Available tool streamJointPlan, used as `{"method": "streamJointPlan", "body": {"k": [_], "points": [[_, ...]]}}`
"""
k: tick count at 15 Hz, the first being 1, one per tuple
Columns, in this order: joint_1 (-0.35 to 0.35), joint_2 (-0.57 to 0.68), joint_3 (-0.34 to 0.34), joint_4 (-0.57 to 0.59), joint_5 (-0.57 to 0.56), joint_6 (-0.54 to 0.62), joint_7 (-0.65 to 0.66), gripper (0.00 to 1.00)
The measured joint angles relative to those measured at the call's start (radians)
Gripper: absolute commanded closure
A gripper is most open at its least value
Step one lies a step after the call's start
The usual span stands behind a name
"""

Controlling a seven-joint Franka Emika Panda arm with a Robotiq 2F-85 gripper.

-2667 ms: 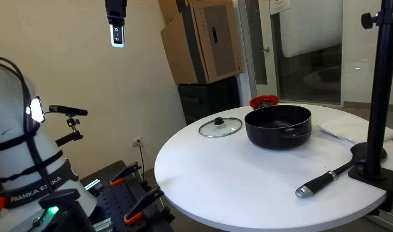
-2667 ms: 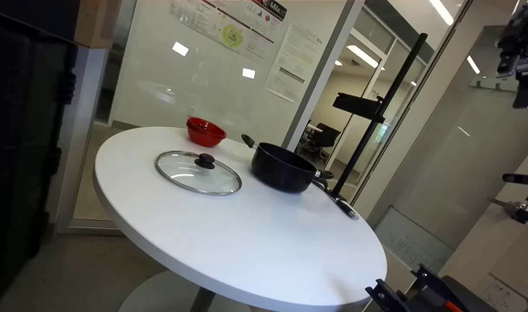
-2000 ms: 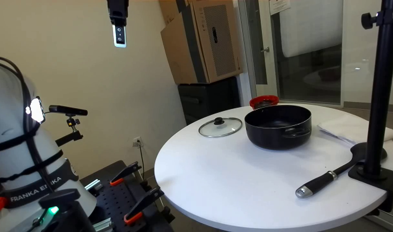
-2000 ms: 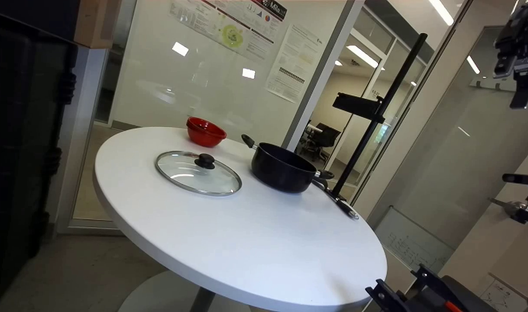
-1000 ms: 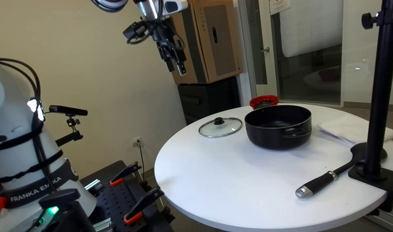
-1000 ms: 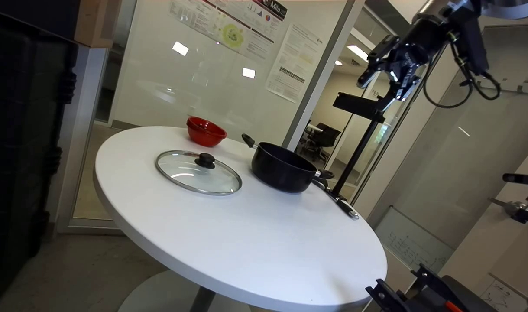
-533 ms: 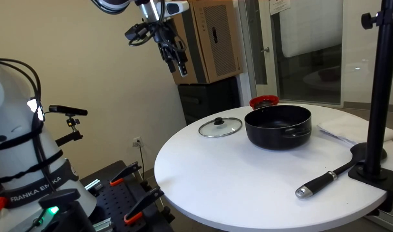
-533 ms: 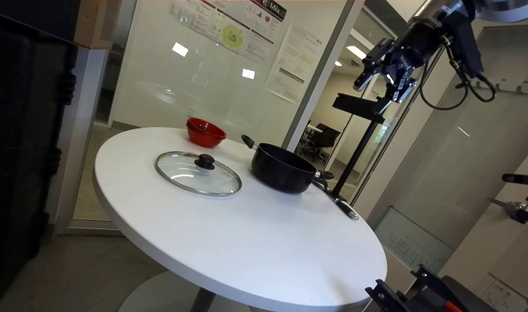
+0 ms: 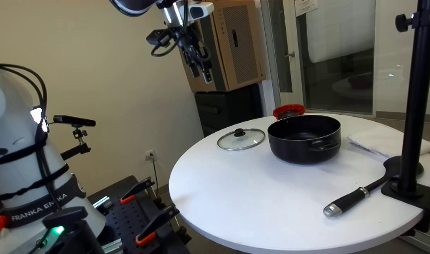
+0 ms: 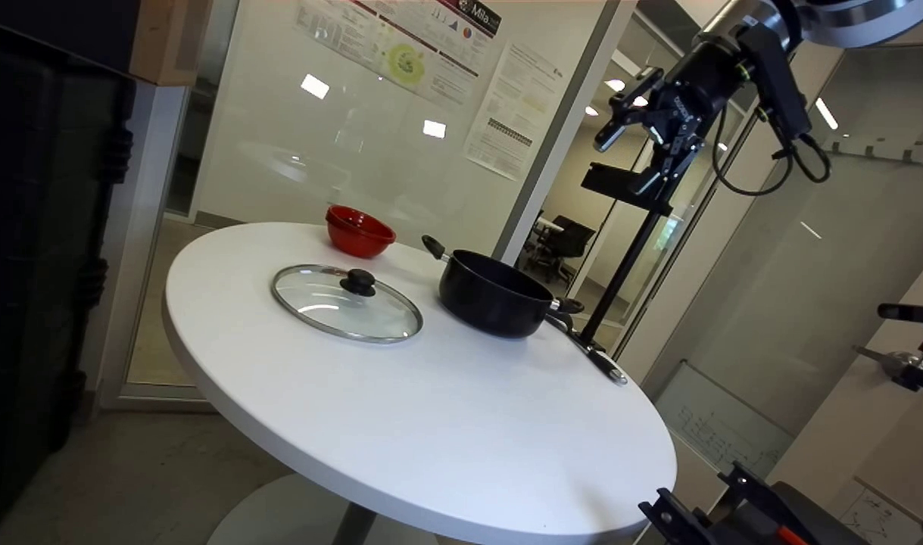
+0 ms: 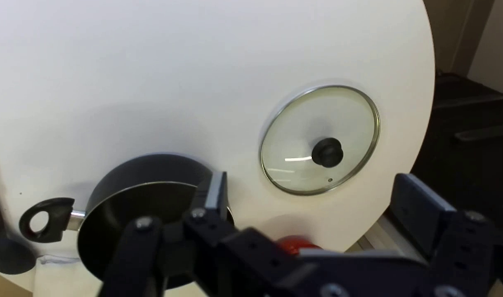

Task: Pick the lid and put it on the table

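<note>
Across the wide, round, smooth white surface [image 9: 243,197] we find a deep, round, black metal pot [image 9: 303,150], uncovered, and, at two o'clock from it in the wrist view, a flat, round, silver-rimmed, clear-glass lid [image 11: 317,132]. In an exterior view our black, two-fingered tool [image 10: 623,164] hovers empty, spread wide, we judge, to straddle the lid's small, round, black knob [image 11: 328,152], which faces up and offers the easiest hold. From the tool there, the lid lies at eight o'clock, lower and well apart, flat on the surface.
</note>
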Motion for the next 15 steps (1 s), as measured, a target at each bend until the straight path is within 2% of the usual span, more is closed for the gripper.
{"method": "streamJointPlan", "body": {"k": [3, 7, 15], "points": [[0.023, 0.149, 0.002, 0.123, 0.056, 0.066, 0.000, 0.00], [0.026, 0.388, 0.027, 0.328, 0.055, 0.085, 0.014, 0.00], [0.058, 0.825, 0.082, 0.732, -0.113, 0.040, 0.158, 0.00]]}}
